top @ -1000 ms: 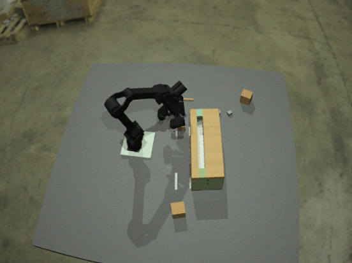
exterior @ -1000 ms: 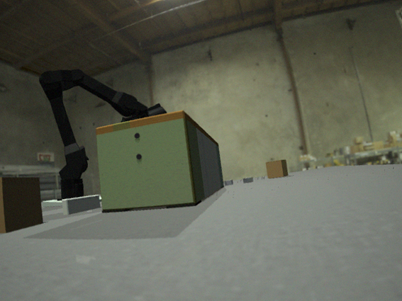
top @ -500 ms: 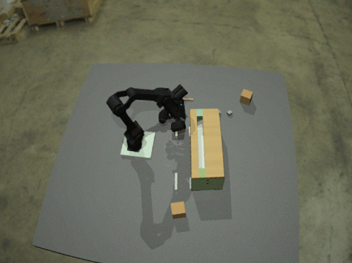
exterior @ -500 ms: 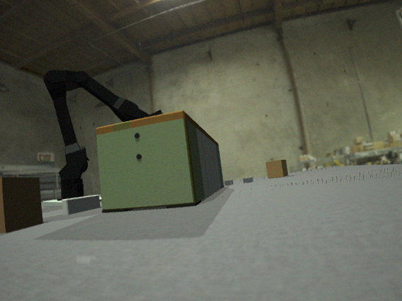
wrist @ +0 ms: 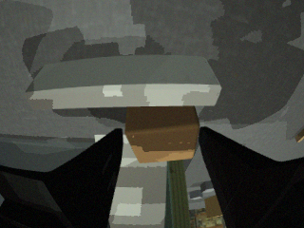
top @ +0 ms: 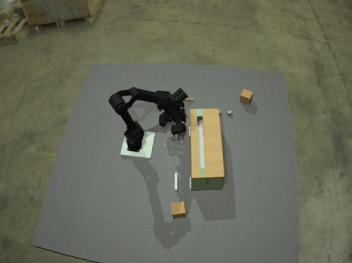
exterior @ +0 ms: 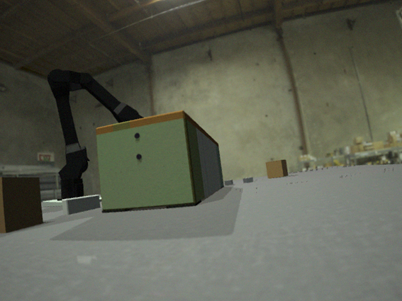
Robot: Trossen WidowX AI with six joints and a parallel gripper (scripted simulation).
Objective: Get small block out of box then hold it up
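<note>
Orange board tops the long box in the top view, where it lies lengthwise near the middle of the table. The gripper is seen low at the box's nine o'clock side, just beside its clear front and towards the twelve o'clock end. The block itself is hidden under the arm here. Two brown cubes are set well apart from the work, one at one o'clock and one at six o'clock, with a white strip between the latter and the gripper.

In the exterior view only the green end wall of the box and the arm bending down behind it are shown; the gripper is hidden.

In the wrist view the block is found on the table, outside the box, between the dark fingers. The jaws are spread, one on each side, and are not yet pressed on it. A pale bar lies just beyond it at twelve o'clock.

The first half of the task is judged done; the pinch, the lift and the steady hold are left. Room is tight at three o'clock, where the box must not be nudged; open table is offered at nine o'clock and above.
</note>
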